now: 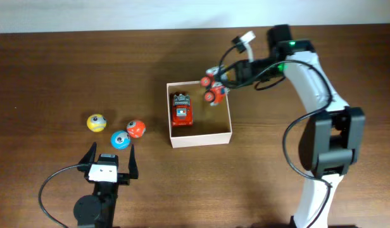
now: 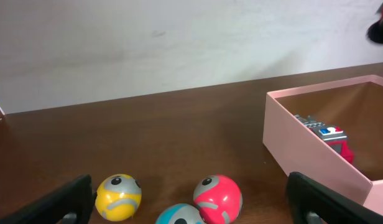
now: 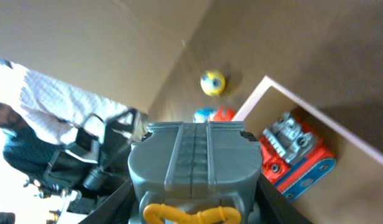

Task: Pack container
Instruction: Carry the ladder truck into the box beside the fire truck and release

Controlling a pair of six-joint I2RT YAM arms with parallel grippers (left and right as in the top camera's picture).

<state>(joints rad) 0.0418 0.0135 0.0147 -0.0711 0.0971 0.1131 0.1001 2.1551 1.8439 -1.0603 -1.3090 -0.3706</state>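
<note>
The container (image 1: 201,140), a shallow white-walled square box with a tan inside, sits mid-table. A red toy truck (image 1: 181,109) lies in its left half. Just above the box's far right corner, my right gripper (image 1: 230,75) is shut on a second toy truck (image 1: 214,85) with red wheels. In the right wrist view the held truck's grey body (image 3: 194,165) fills the gap of my right gripper (image 3: 194,208), above the box rim (image 3: 253,99) and the red truck (image 3: 297,155). My left gripper (image 1: 110,156) stands open and holds nothing, left of the box near the front edge.
Three small face balls lie left of the box: yellow (image 1: 96,122), blue (image 1: 120,139) and red (image 1: 136,128). In the left wrist view they sit just ahead of my open left gripper (image 2: 191,204), with the box wall (image 2: 309,155) to the right.
</note>
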